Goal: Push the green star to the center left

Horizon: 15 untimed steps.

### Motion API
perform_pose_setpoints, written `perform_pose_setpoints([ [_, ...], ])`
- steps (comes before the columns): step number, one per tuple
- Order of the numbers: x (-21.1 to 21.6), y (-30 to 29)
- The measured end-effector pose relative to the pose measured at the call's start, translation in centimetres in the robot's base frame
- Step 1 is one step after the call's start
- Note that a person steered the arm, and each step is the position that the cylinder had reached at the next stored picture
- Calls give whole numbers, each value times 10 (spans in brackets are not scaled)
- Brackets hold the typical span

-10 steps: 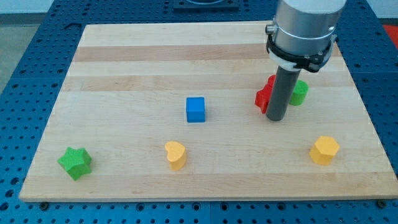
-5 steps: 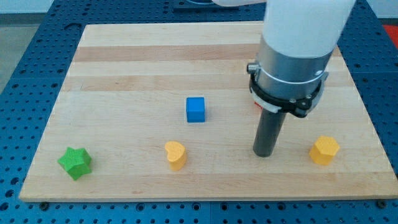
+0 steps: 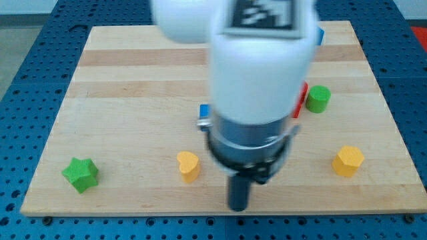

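The green star (image 3: pixel 81 174) lies near the board's bottom left corner. My tip (image 3: pixel 238 207) rests near the board's bottom edge, a little right of the middle, far to the right of the star. The yellow heart (image 3: pixel 188 166) lies between the star and my tip. The arm's body hides much of the board's middle.
A yellow hexagon (image 3: pixel 348 161) sits at the bottom right. A green cylinder (image 3: pixel 318 99) sits at the right, with a red block (image 3: pixel 301 100) partly hidden beside it. A blue cube (image 3: pixel 205 111) is mostly hidden by the arm. A blue piece (image 3: pixel 320 35) shows at the top right.
My tip has moved from beside the red and green blocks down and to the left, to near the bottom edge. No block has moved.
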<state>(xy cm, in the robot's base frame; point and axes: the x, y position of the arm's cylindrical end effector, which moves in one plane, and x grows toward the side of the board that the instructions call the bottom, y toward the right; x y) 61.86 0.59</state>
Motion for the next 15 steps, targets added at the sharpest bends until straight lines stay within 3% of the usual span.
perform_pose_setpoints([
  [2,-6,-128],
  [5,-18,-197],
  [7,-51,-231],
  [10,-48,-266],
  [12,-96,-277],
  [14,-188,-277],
  [15,-197,-277],
])
